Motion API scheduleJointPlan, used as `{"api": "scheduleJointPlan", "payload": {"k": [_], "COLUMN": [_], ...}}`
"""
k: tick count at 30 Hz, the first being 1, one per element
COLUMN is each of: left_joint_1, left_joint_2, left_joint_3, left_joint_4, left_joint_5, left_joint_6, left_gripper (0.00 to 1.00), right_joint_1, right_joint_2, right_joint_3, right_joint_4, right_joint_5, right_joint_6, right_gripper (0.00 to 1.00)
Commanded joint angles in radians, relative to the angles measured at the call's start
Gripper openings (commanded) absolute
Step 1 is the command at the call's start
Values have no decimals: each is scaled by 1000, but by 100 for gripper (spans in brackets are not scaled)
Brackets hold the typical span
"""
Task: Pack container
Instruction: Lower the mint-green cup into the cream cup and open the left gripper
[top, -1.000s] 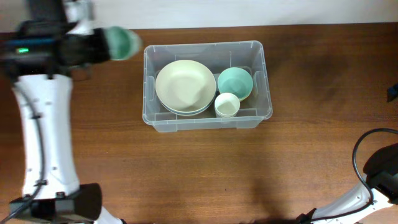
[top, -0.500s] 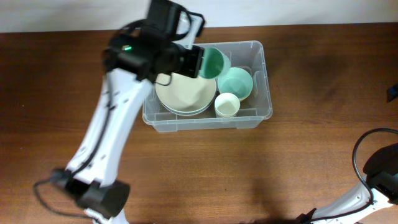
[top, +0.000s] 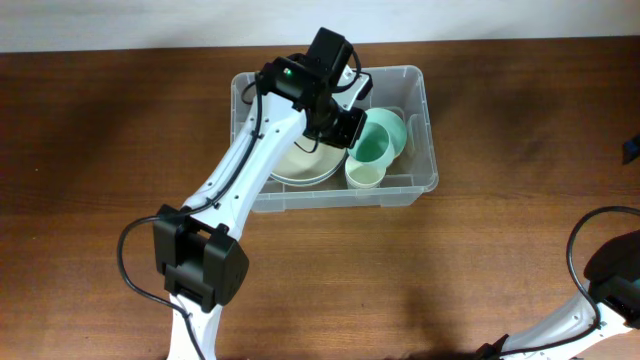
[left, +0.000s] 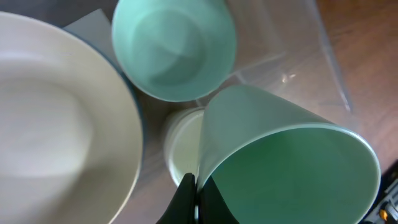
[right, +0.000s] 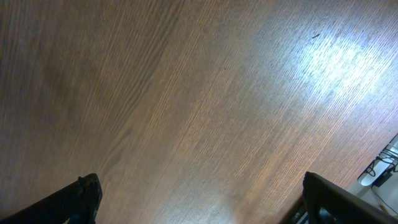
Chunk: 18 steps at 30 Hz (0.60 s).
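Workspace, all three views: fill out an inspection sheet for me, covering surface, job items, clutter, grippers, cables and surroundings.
Surface: brown wooden table.
Job's things: clear container upright at the table's far side; inside it are stacked cream plates, a teal bowl and a small cream cup.
Clutter: nothing seen.
Grippers: left gripper is above the container, fingers pinched on the rim of a tilted green cup that partly covers the cream cup; right gripper is open above bare table.
Cables: black cable arcs at the near right; another loops by the left arm's base.
Surroundings: pale strip beyond the far edge; cannot tell what it is.
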<state>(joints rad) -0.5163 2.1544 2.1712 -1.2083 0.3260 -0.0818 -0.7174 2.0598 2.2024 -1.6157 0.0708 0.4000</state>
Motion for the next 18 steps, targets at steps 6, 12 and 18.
{"api": "scheduleJointPlan", "payload": {"k": [6, 12, 18], "left_joint_1": [0, 1, 2], "left_joint_2": [-10, -10, -10], "left_joint_3": [10, 10, 10], "left_joint_4": [-45, -106, -110], "left_joint_5": [-18, -118, -160], "left_joint_6": [31, 50, 53], "left_gripper": [1, 1, 2], "right_joint_1": [3, 3, 3], "right_joint_2": [-7, -7, -7], "right_joint_3": [-5, -5, -5], "right_joint_4": [1, 1, 1], "right_joint_5": [9, 9, 9], "right_joint_6": [0, 0, 0], "right_gripper": [99, 99, 99]}}
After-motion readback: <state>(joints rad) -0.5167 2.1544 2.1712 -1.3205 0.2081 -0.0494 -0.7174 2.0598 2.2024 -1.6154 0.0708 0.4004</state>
